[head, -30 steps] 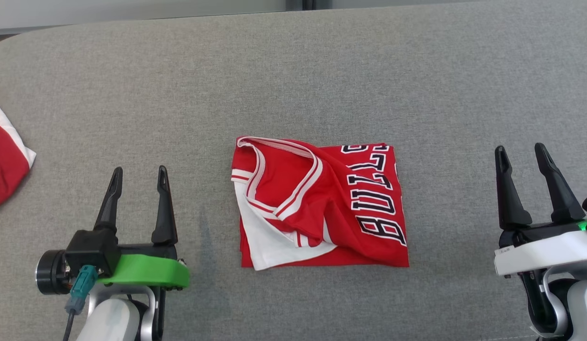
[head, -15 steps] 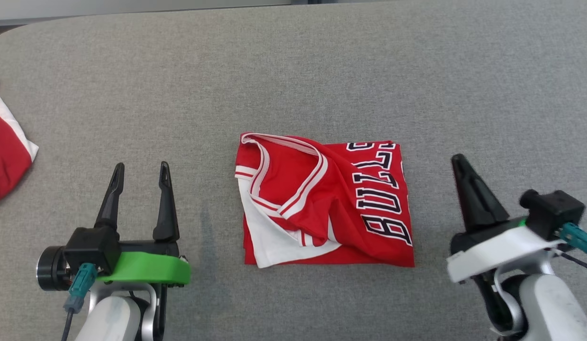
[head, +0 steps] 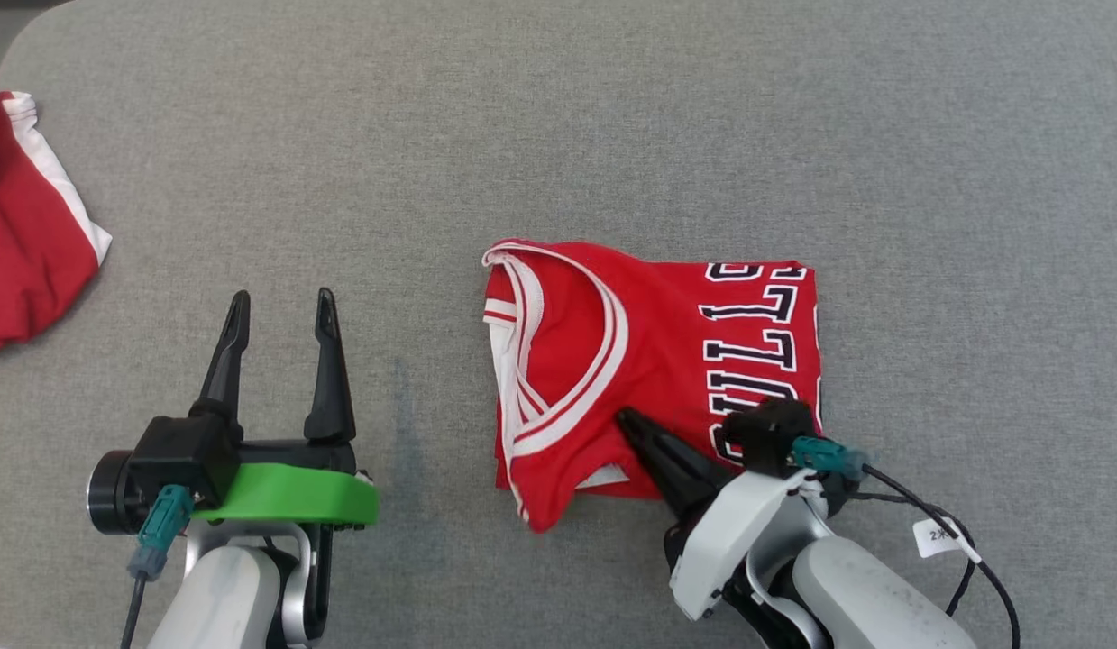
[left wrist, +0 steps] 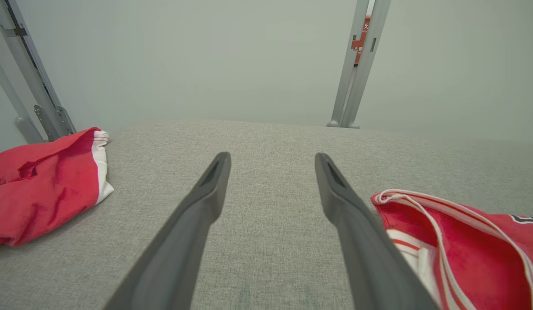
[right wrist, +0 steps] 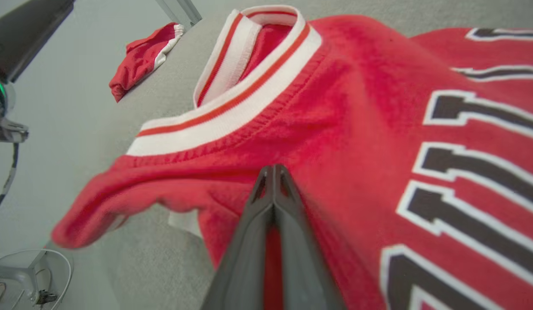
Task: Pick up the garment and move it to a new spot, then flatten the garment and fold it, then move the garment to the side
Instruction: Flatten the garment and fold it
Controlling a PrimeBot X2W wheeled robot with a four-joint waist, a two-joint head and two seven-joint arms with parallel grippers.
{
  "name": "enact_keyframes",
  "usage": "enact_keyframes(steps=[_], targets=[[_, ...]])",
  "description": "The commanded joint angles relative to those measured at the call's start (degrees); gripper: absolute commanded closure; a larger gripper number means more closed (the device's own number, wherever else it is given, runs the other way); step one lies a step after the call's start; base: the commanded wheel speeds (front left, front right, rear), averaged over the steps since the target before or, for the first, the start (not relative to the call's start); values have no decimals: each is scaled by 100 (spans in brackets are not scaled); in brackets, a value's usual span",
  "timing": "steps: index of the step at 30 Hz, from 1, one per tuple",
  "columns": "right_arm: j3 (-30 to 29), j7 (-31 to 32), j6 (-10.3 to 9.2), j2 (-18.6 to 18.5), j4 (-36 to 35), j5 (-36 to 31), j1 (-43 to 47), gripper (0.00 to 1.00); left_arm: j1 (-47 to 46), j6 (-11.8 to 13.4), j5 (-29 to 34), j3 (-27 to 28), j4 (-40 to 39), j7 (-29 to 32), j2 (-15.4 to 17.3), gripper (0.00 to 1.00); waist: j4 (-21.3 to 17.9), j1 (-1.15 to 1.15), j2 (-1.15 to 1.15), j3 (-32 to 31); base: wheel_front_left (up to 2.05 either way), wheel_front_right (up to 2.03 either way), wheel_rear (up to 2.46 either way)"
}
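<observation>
Grey fabric surface (head: 612,117) bore the folded red garment (head: 612,361) at centre.
Head view: left gripper (head: 281,302) spread beside it; right gripper (head: 627,417) lay on its near edge. Right wrist view showed its fingers (right wrist: 253,232) pressed together on cloth; left wrist view added metal posts (left wrist: 358,64), pale wall (left wrist: 206,51).

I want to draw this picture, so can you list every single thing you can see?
jersey: one, red with white trim and black letters, folded in the middle of the table
other garment: one, red with a white edge, bunched at the table's far left
table: one, grey fabric top, under both garments
metal posts: a few, grey, behind the table
wall: one, pale, behind the posts
left pincer: one, dark fingers on a green mount, open over bare table left of the jersey
right pincer: one, dark fingers on a white mount, shut on the jersey's near edge
</observation>
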Motion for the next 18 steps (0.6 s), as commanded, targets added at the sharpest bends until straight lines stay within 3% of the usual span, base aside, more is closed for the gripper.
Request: enact_keyframes(steps=[1,8,14,15,16,17,18], targets=[[135,86,0,-86,38,90,-71,100,-98,-22,29,17,18,-34,11,0,29,0,0,31,0,0,0],[801,605,1,-382,-165,446,-89,100,-137,-79,126,35,111,-42,-3,0,19,0,0,39,0,0,0],[718,286,1,-563,-749,438,-86,100,-13,-69,190,87,180,-49,5,0,-49,0,0,-64,0,0,0],[611,222,0,-568,-814,426,-12,89,17,-58,204,91,185,-48,20,0,-68,0,0,-98,0,0,0],[414,83,0,-555,-944,380,74,19,56,-44,207,95,175,-46,29,0,-88,0,0,-130,0,0,0],[35,-90,1,-505,-1154,278,195,0,109,-27,220,118,142,-46,48,0,-134,0,0,-195,0,0,0],[-178,-200,0,-468,-1266,216,234,0,130,-22,226,133,136,-47,66,0,-160,0,0,-226,0,0,0]])
